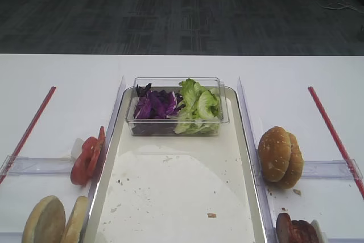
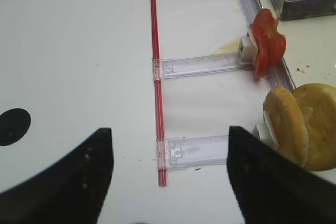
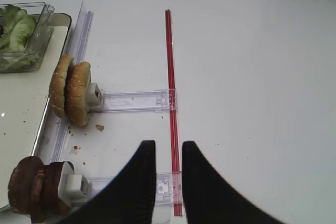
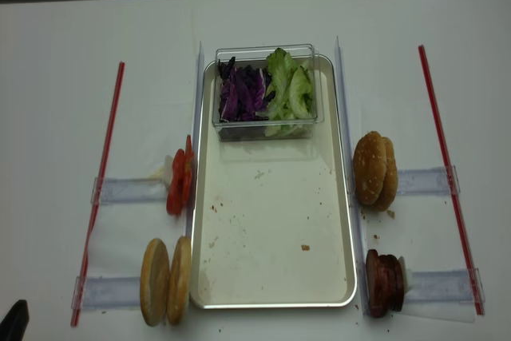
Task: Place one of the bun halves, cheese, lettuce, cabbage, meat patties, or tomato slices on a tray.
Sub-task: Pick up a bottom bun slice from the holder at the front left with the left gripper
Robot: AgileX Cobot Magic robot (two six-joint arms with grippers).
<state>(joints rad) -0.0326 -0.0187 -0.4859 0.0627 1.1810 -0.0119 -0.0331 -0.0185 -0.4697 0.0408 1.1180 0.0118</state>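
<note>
Only wrist views show tools clearly (left tool (image 2: 168, 177) spread wide).

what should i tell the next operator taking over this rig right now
Left gripper: open, empty, above the table left of the tray.
Right gripper: jaws slightly apart, empty, short of the red strip.
Bun halves and tomato slices stand in holders left of the tray, meat patties right; lettuce and cabbage in the clear box.
Done: nothing placed.
Left: put one ingredient on the tray.
</note>
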